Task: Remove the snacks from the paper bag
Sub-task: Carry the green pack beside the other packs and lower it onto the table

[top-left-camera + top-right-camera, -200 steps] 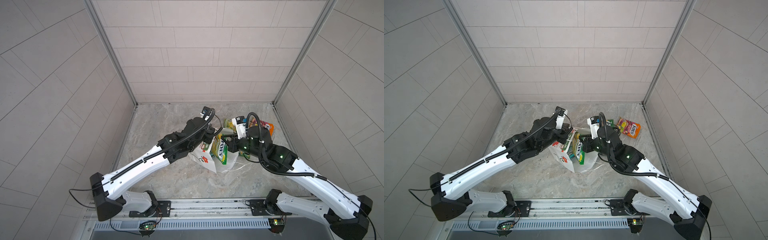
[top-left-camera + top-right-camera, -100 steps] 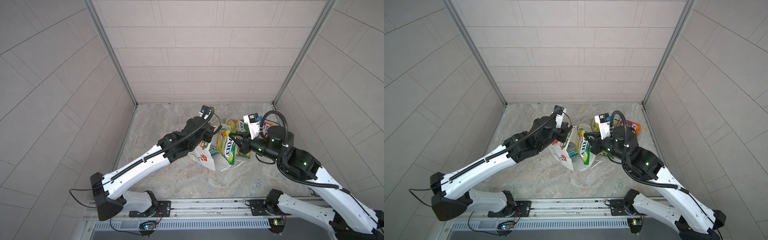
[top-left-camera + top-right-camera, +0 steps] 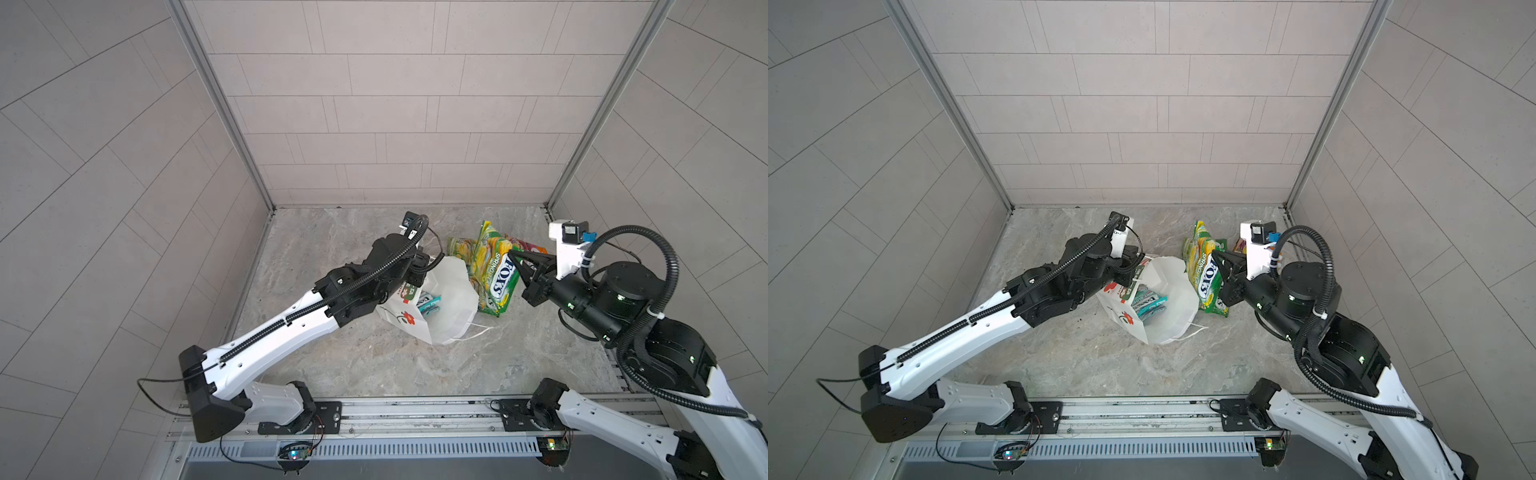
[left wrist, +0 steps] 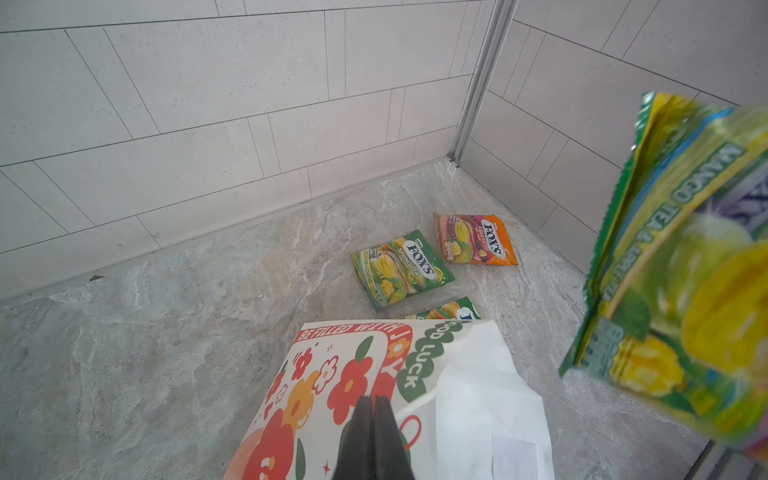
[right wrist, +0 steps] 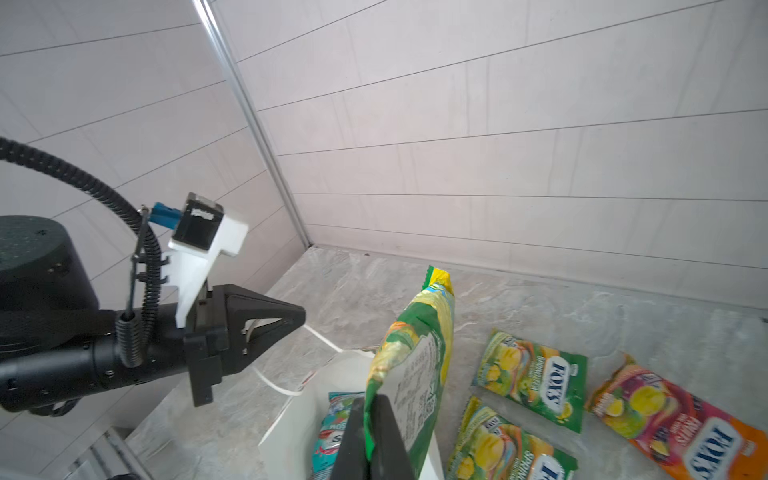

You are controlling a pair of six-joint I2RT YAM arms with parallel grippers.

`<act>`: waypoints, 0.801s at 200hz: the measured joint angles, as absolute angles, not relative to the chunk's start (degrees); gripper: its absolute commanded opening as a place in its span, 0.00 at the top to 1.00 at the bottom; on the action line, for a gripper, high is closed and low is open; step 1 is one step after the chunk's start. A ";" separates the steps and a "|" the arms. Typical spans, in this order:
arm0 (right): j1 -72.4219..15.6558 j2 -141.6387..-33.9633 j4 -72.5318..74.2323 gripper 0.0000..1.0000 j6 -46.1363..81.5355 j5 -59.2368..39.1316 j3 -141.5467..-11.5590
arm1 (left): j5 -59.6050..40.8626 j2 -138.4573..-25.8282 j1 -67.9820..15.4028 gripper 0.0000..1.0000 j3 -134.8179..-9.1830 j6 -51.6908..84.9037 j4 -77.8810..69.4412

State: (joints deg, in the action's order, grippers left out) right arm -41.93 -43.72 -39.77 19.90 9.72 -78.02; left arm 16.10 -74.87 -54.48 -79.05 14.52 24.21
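Right claw (image 5: 372, 403), clamped tight on a green-yellow packet (image 3: 496, 278), has lifted it clear of the paper bag (image 3: 453, 274) to the bag's 2 o'clock; left claw (image 4: 371, 405), pinched shut on the bag's cord handle, steadies it; two teal packets (image 3: 428, 302) lie inside, so unpacking looks two-thirds done.

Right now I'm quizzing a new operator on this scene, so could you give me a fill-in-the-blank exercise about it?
1. The left gripper pinches the tall white paper gift bag, its jaws ____.
2. The right gripper holds up a glossy green-yellow candy packet branded ____.
3. On the grey marbled floor lie one flat orange-pink packet and ____ green-yellow ones.
4. The packets inside the bag are mostly ____.
Missing: shut; FOX'S; two; teal.
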 measured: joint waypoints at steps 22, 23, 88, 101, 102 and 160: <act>-41.93 -44.27 -42.57 1.00 17.54 16.27 -79.29 | 15.84 -74.87 -54.48 1.00 -79.05 14.52 24.21; -41.93 -44.31 -42.76 1.00 17.43 16.64 -79.33 | 15.84 -74.87 -54.48 1.00 -79.05 14.52 24.21; -33.78 -48.34 -48.36 1.00 12.29 26.63 -78.98 | 15.46 -74.30 -54.48 1.00 -78.59 14.50 24.03; -29.78 -49.21 -48.73 1.00 11.92 25.78 -78.32 | 15.49 -74.13 -54.48 1.00 -78.43 14.44 23.88; -29.34 -49.30 -48.77 1.00 11.90 25.61 -78.26 | 15.49 -74.11 -54.48 1.00 -78.43 14.44 23.88; -13.17 -56.36 -50.02 1.00 11.07 18.15 -72.25 | 15.62 -72.34 -54.48 1.00 -77.67 13.87 23.86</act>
State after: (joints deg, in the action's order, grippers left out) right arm -13.17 -56.36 -50.02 11.07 18.15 -72.25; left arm 15.62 -72.34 -54.48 -77.67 13.87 23.86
